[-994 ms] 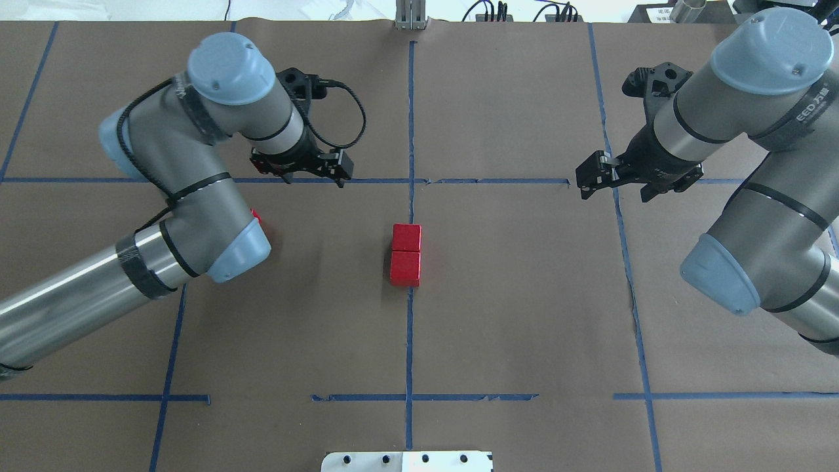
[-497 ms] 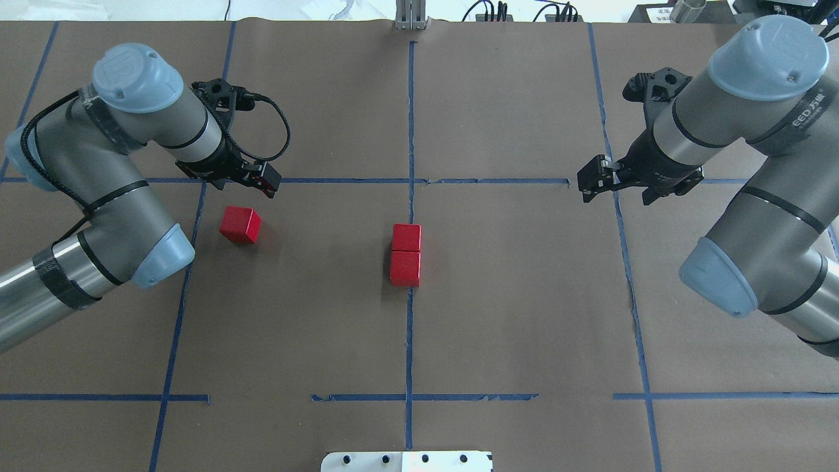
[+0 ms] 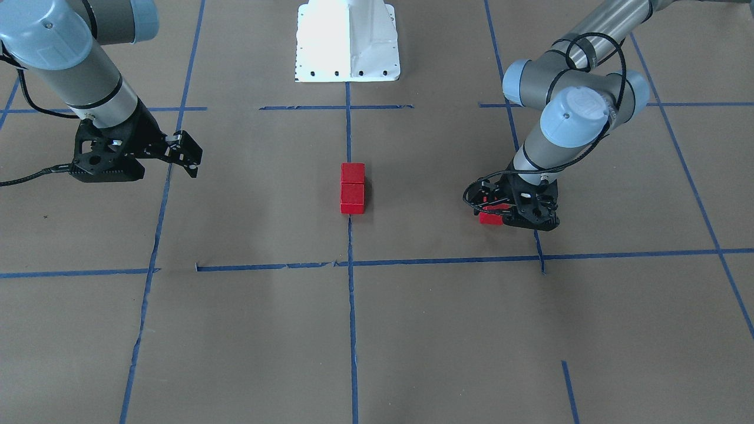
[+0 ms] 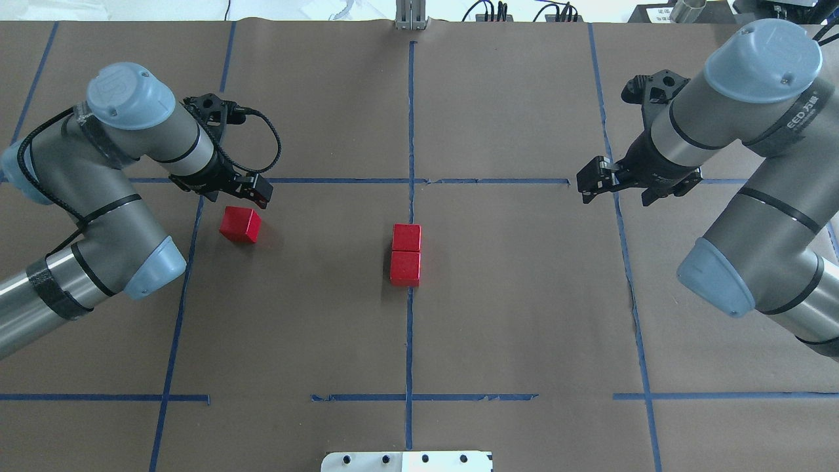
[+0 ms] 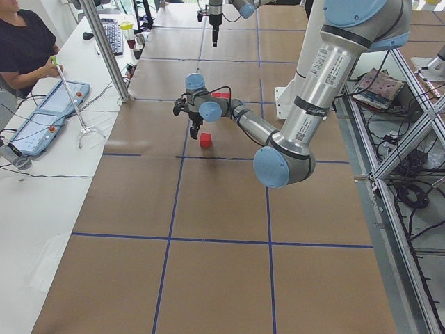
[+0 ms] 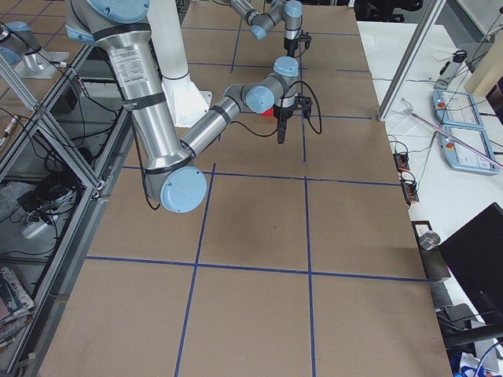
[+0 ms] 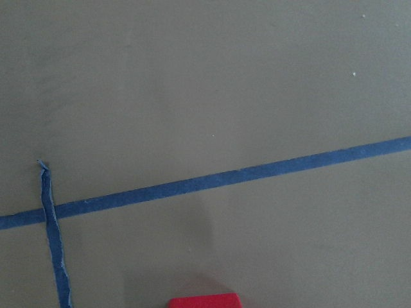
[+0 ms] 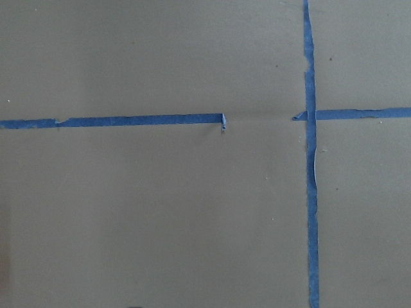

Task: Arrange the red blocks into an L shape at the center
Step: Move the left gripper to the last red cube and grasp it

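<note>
Two red blocks [image 4: 406,237] [image 4: 405,269] lie touching in a short column on the long blue tape line [image 4: 411,118] at the center of the brown paper; they also show in the front view [image 3: 352,172] [image 3: 352,198]. The third red block [image 4: 240,225] lies alone to the left, and its top edge shows at the bottom of the left wrist view [image 7: 204,300]. My left gripper [image 4: 261,190] hovers at its far edge, looks open and holds nothing; in the front view [image 3: 502,207] it partly hides the block [image 3: 489,218]. My right gripper [image 4: 585,186] is open and empty, far right.
The white robot base plate [image 3: 347,41] stands at the near table edge on the center line. Blue tape lines [image 4: 491,181] divide the brown paper into a grid. An operator [image 5: 21,49] sits at a side table beyond the far edge.
My left arm has swung left from near the center line, uncovering the lone red block, and the gripper has come down closer to it. The right arm has barely moved.
</note>
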### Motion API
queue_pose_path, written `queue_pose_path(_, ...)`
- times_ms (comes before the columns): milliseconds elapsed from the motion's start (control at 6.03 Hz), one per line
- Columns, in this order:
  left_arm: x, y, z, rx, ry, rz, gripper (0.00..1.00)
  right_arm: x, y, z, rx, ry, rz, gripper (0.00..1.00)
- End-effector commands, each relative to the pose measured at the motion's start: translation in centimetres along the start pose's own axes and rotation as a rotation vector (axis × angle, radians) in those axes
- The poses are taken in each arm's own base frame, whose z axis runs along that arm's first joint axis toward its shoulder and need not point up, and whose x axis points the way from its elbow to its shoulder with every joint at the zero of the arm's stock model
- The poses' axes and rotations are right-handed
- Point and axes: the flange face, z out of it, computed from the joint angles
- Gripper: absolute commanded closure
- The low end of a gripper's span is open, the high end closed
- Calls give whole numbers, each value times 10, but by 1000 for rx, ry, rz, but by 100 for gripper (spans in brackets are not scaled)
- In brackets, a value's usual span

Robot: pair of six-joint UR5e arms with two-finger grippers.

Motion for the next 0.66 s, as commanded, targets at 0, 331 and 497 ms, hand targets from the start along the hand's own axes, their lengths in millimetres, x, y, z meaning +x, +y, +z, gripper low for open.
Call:
queue_pose_path(0, 9, 11, 14, -19, -6, -54, 0, 0, 0, -1, -3, -4, -1, 0)
queue_pose_path(331, 6, 11, 16, -22, -12, -54, 0, 1, 0, 0, -5, -3, 0, 0)
queue_pose_path(497, 5, 11, 18, -25, -15, -56, 0, 1, 0, 0, -6, -2, 1, 0)
